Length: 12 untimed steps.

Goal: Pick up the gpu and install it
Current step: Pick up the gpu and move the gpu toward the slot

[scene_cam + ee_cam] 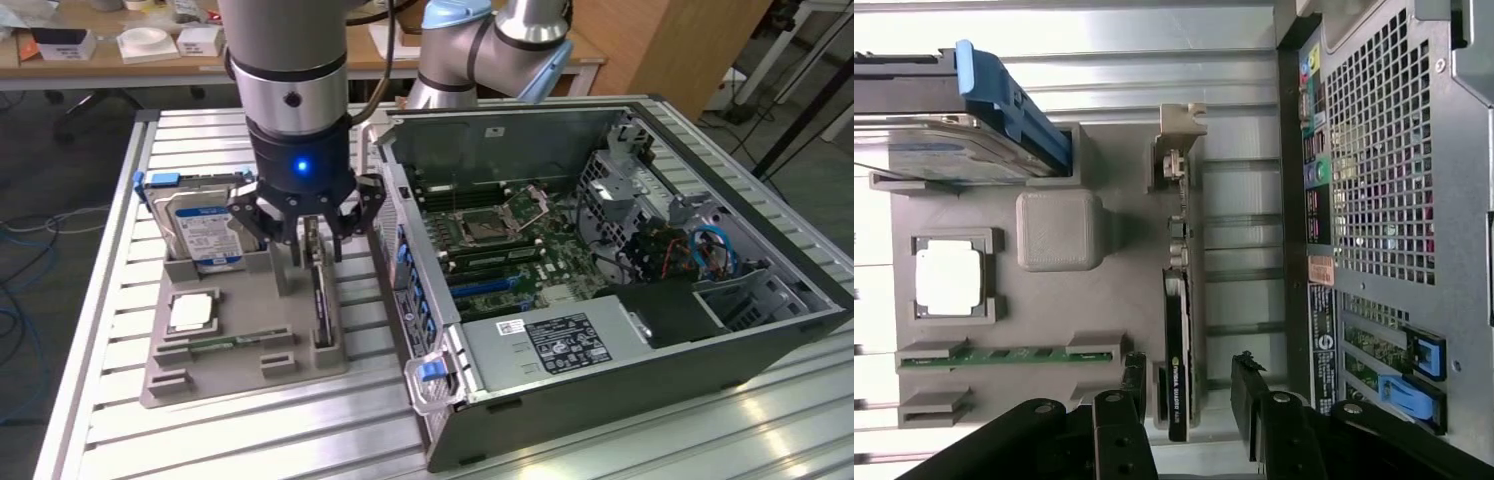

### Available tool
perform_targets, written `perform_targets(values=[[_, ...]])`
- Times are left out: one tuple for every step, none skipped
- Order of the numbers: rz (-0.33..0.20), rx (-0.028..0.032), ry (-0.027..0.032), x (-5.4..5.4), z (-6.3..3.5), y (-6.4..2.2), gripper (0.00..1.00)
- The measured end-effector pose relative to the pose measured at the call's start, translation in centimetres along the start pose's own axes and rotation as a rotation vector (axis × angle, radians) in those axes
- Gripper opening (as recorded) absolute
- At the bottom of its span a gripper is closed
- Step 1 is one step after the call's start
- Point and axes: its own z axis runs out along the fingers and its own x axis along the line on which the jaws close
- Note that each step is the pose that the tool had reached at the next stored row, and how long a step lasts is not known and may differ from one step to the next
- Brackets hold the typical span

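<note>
the black gripper of the grey robot arm hangs above a grey moulded plastic tray that lies on a ribbed aluminium table. its jaws are apart and clamp nothing. the gpu, a thin flat dark circuit card with a silver metal bracket at 1 end, stands on its long edge in a slot along the side of the tray that faces a dark metal computer case. in the wrist view the 2 black fingers straddle the line of the card, 1 on each side, at the dark end away from the bracket, and a strip of tray or table shows between each finger and the card. in the exterior view the open fingers sit over the card's upper edge; whether the fingertips are level with the card or above it i cannot tell. the card is in its slot, not lifted. in the same tray, away from the card, a silver hard drive with a blue and white label stands upright in a blue-edged carrier, a square silver processor chip lies flat in a recess, and a narrow green memory stick lies in its own slot. the computer case stands just beside the tray, on the exterior view's right, with its side open and the motherboard showing.
</note>
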Motion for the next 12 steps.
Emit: perform_targets(values=[[0.000, -0.0001, -0.0001, 0.0, 0.14, -0.01, 0.47], [0.000, 0.0000, -0.0001, 0.0, 0.29, -0.02, 0.47], [0.000, 0.0000, -0.0001, 0.0, 0.42, -0.04, 0.47], [0.000, 0.0000, -0.0001, 0.0, 0.56, -0.05, 0.47], [0.000, 0.0000, -0.0001, 0.0, 0.70, -0.06, 0.47], [0.000, 0.0000, -0.0001, 0.0, 0.84, -0.07, 0.47], [0.000, 0.0000, -0.0001, 0.0, 0.98, -0.08, 0.47], [0.000, -0.0001, -0.0001, 0.0, 1.13, -0.09, 0.47], [0.000, 0.0000, -0.0001, 0.0, 1.27, -0.10, 0.47], [0.000, -0.0001, -0.0002, 0.0, 1.42, -0.11, 0.47], [-0.001, 0.0000, 0.0000, 0.0, 1.56, -0.12, 0.47], [-0.002, -0.0001, -0.0001, 0.0, 1.72, -0.13, 0.47]])
